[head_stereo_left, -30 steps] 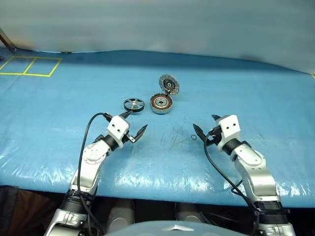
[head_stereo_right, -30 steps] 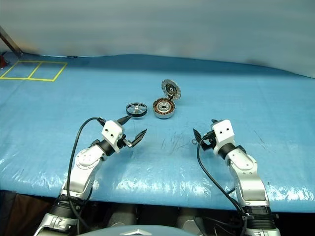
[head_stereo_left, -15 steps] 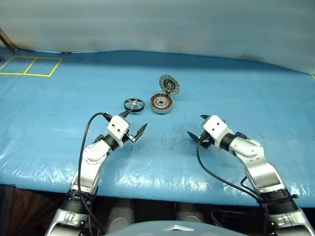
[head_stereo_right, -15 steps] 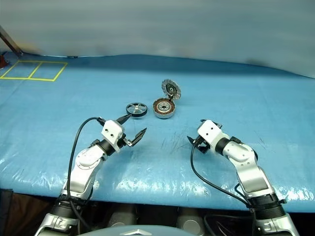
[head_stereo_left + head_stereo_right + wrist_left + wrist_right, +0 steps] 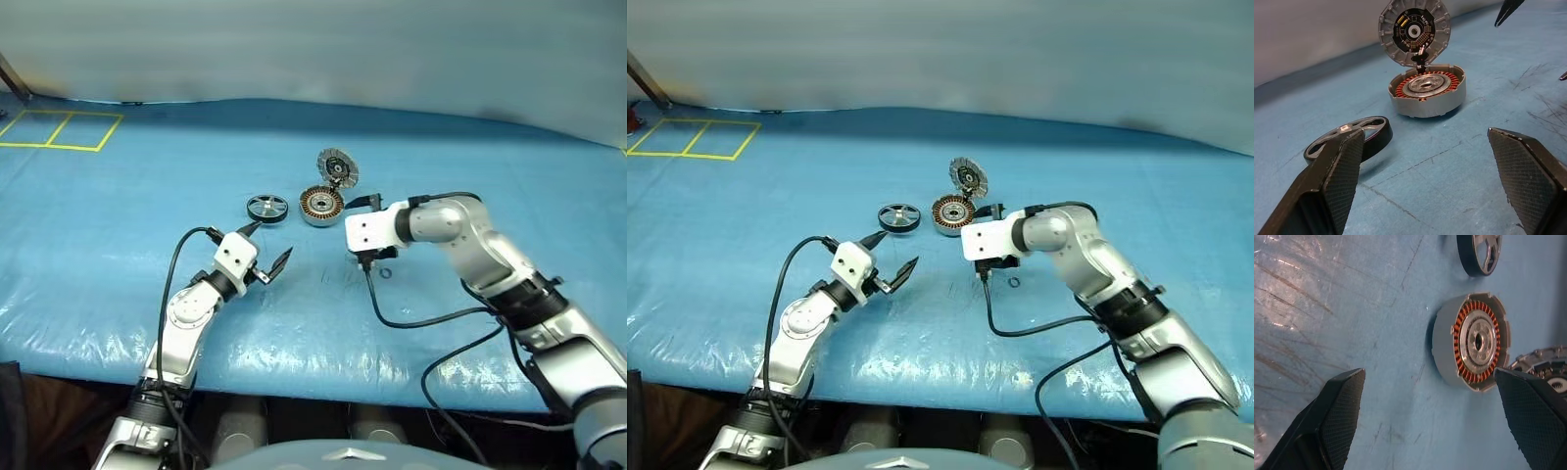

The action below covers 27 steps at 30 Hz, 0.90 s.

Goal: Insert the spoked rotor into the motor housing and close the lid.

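Note:
The spoked rotor (image 5: pixel 266 207) lies flat on the blue table, just left of the motor housing (image 5: pixel 321 206), whose copper windings show. The lid (image 5: pixel 337 166) stands up open at the housing's far rim, ribbed face toward me. My left gripper (image 5: pixel 266 245) hovers open and empty a little nearer than the rotor; its wrist view looks past the rotor (image 5: pixel 1352 139) to the housing (image 5: pixel 1427 93) and lid (image 5: pixel 1414 32). My right gripper (image 5: pixel 353 235) is open and empty, close beside the housing's right near side, angled down at the housing (image 5: pixel 1471 347).
A small dark ring (image 5: pixel 385 273) lies on the scratched blue cover (image 5: pixel 147 196) just nearer than the right gripper. Yellow tape squares (image 5: pixel 59 132) mark the far left. The table's front edge (image 5: pixel 313 377) runs close below both arms.
My right arm swung left and forward from the table's right side to the housing, rising and rolling its wrist. The left arm, rotor, housing and lid stayed put.

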Tool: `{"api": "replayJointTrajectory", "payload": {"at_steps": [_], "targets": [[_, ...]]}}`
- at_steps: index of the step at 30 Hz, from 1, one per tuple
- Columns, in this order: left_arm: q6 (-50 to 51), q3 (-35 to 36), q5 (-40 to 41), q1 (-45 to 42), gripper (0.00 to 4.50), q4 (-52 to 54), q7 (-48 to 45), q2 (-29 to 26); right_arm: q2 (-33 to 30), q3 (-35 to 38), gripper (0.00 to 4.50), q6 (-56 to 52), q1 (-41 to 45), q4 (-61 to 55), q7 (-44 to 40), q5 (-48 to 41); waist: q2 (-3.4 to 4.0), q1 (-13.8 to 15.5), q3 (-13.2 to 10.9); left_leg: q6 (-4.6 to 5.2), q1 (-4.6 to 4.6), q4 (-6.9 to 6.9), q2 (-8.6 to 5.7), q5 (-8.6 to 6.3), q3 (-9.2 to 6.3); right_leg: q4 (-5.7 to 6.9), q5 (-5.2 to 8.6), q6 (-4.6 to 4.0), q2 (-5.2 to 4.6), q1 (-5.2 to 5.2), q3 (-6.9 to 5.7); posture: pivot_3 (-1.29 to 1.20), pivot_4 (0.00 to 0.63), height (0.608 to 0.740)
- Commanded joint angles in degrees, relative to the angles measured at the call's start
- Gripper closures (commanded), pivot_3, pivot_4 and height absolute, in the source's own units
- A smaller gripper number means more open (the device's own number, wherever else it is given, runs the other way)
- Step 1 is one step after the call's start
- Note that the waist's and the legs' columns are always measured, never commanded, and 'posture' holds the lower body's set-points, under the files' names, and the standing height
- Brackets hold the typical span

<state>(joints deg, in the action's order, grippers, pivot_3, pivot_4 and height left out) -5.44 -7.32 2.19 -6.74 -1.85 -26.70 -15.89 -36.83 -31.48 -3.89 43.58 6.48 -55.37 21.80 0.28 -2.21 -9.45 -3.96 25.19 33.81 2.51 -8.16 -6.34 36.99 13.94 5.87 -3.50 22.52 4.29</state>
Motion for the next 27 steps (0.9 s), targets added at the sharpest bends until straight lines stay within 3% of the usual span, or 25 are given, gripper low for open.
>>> {"api": "replayJointTrajectory", "payload": {"at_steps": [1, 12, 27], "targets": [[-0.96, -0.39, -0.59, 1.95, 0.21, 2.35, 1.28, 0.85, 5.23, -2.67, 0.07, 5.48, 7.02, 8.64, 0.99, 3.40, 0.00, -0.40, 0.00, 0.00, -0.02, -0.01, 0.00, 0.00, 0.00, 0.01, -0.01, 0.00, 0.00, 0.00, 0.00, 0.00, 0.150, 0.740], [0.43, -2.12, -1.27, 6.12, 0.21, 5.87, 2.15, 2.34, 16.72, -4.84, 0.07, 13.94, 16.76, 36.64, 11.71, 10.14, 0.00, -0.06, 0.00, -0.03, -0.06, -0.14, 0.01, 0.02, -0.02, 0.05, -0.06, -0.10, 0.00, 0.00, -0.03, 0.00, 0.150, 0.740], [1.74, -3.54, -1.44, 8.38, 0.21, 7.28, 2.43, 3.11, 19.18, -3.68, 0.07, 16.75, 19.65, 48.29, 10.12, 9.83, 0.01, -0.81, 0.01, -0.05, -0.42, -0.30, 0.02, 0.08, -0.02, 0.25, 0.05, -0.17, 0.01, -0.12, -0.01, 0.00, 0.150, 0.740]]}}
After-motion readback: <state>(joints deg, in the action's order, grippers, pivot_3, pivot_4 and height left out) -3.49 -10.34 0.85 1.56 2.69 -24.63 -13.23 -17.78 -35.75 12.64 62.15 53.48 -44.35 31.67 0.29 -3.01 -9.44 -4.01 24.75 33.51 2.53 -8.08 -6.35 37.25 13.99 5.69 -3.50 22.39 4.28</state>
